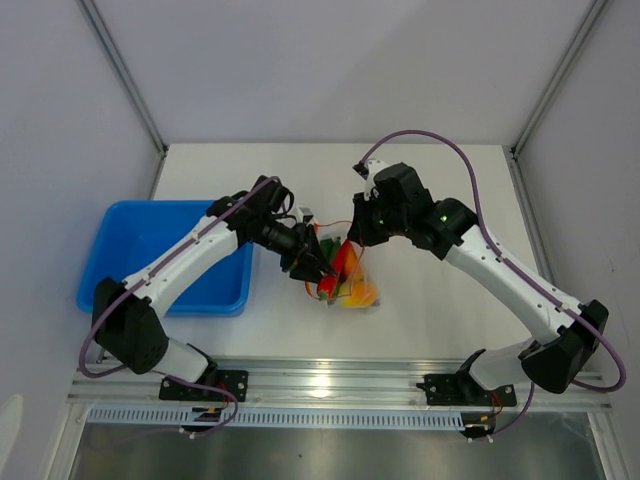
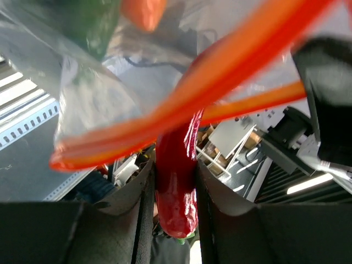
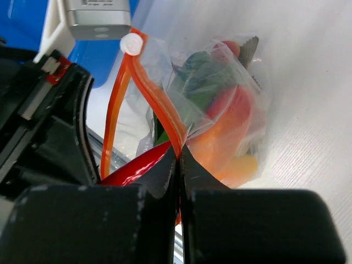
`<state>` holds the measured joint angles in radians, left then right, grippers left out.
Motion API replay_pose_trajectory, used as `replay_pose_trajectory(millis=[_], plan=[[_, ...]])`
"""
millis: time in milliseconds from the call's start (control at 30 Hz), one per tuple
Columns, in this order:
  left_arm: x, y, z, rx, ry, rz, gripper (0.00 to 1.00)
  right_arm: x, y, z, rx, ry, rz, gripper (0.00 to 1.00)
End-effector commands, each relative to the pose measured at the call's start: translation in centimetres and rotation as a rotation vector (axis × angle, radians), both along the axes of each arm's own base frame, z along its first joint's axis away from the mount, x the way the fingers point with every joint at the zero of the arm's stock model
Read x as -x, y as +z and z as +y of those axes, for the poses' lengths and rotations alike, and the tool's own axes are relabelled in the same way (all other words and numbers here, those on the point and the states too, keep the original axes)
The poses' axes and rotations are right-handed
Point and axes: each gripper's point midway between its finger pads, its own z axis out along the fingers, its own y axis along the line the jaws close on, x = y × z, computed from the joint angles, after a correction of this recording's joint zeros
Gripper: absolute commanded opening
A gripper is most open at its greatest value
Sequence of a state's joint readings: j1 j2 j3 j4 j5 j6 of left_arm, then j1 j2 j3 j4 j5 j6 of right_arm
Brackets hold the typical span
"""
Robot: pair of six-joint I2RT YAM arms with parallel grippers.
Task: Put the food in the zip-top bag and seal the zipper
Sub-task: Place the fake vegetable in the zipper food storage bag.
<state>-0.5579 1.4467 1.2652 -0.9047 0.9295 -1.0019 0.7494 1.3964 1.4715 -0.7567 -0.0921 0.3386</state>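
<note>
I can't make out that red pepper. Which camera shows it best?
The left wrist view: the red pepper fills the centre, clamped in the left hand just below the zipper. The right wrist view shows only a red sliver; the top view, a small red spot.

Finding: a robotics laboratory test cell, not a home, shop or kitchen.

Evidence:
- A white jointed robot arm on the left (image 1: 190, 252) and its twin on the right (image 1: 500, 270) are bolted to a grooved aluminium rail (image 1: 330, 376) at the near edge of a white tabletop (image 1: 440, 190).
- A slotted white cable duct (image 1: 330, 413) runs below the rail.
- A looped purple cable (image 1: 420, 132) feeds the right arm.
- Plain pale panel walls (image 1: 330, 60), framed by slanting aluminium struts (image 1: 122, 70), enclose the station.
- The stock consists of glossy plastic toy fruits and vegetables (image 1: 345, 262) in a clear crinkly zip-top bag (image 1: 362, 290), beside a blue plastic tray (image 1: 140, 250).
</note>
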Motion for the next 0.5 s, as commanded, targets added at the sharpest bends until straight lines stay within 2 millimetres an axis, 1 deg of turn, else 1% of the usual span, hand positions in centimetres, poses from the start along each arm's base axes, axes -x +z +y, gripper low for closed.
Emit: replay_pose_trajectory(millis=[0,100,133,200,267,300,467], plan=[[-1.4,0.5,-0.6,-0.011,0.076,0.052,0.01,-0.3,3.4,0.4,-0.082,-0.003,-0.112,0.0],[-2.5,-1.1,0.0,-0.091,0.136,0.07,0.01,-0.1,3.3,0.3,-0.085,-0.004,-0.11,0.0],[-3.2,-1.7,0.3,-0.121,0.174,0.063,0.01,0.0,3.3,0.3,-0.083,-0.004,-0.11,0.0],[-3.7,-2.4,0.7,-0.151,0.21,0.07,0.01,0.1,3.3,0.3,-0.083,-0.006,-0.105,0.0],[-4.5,-2.7,1.0,-0.182,0.255,0.065,0.01,0.2,3.3,0.3,-0.082,-0.004,-0.102,0.0],[-4.9,-2.6,1.1,-0.195,0.269,0.058,0.01,0.2,3.3,0.4,-0.088,-0.005,-0.098,0.0],[-6.5,-3.0,1.8,-0.287,0.344,0.024,0.01,0.6,3.1,1.2,-0.108,0.022,-0.072,0.0]])
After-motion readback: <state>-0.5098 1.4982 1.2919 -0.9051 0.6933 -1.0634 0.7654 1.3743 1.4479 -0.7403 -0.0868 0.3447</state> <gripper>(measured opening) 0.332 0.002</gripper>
